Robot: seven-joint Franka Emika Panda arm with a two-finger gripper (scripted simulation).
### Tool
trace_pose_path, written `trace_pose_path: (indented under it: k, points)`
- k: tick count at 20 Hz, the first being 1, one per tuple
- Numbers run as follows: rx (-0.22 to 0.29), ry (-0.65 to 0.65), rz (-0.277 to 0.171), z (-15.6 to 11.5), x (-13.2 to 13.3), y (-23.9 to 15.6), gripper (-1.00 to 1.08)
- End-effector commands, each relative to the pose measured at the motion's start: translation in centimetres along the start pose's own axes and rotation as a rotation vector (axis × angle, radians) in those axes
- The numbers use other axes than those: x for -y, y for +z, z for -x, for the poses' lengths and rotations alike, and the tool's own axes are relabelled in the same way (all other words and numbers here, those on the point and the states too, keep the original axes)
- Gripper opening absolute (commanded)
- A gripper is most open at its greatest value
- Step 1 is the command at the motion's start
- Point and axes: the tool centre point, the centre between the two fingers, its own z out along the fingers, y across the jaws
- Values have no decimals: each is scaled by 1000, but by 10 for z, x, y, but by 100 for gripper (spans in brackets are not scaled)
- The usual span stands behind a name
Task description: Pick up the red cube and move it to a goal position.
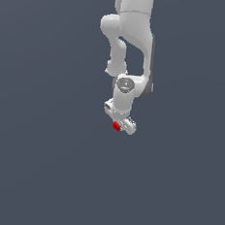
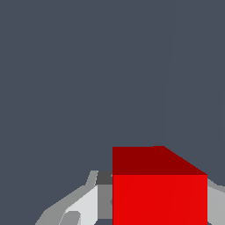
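- The table (image 1: 36,165) fills both views as one flat, dark grey-blue surface with nothing else on it, and no goal marker shows anywhere.
- The white arm (image 1: 134,33) comes down from the upper edge of the exterior view, folded at its joints so that the wrist points straight down; that posture suits a carry from above.
- The pincer (image 1: 119,125) sits at the arm's lowest point, turned slightly askew in the exterior view. It is clamped on the red cube, with a pale finger (image 2: 85,206) visible against one side of the cube in the wrist view and a sliver of another at the opposite side.
- The red cube (image 1: 116,126) is held between the fingers at the pincer's tip, much narrower than the pincer's body. In the wrist view the red cube (image 2: 159,198) looms large because it sits right below the camera.
- Whether the cube is lifted clear of the table or resting on it cannot be told, since no shadow or contact line shows.
- Judging from this grip, picking appears done, and carrying to the goal remains.
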Motion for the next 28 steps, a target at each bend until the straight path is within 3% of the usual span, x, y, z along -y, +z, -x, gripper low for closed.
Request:
trace_pose_path:
  k: [1,9,21,28]
  points:
    - [0,0,0,0,0,0,-100]
    - [0,0,0,-4,19,-12,-100]
    - [-1,0,1,-20,85,-53,-100]
    - [0,0,1,-26,108,-67,-100]
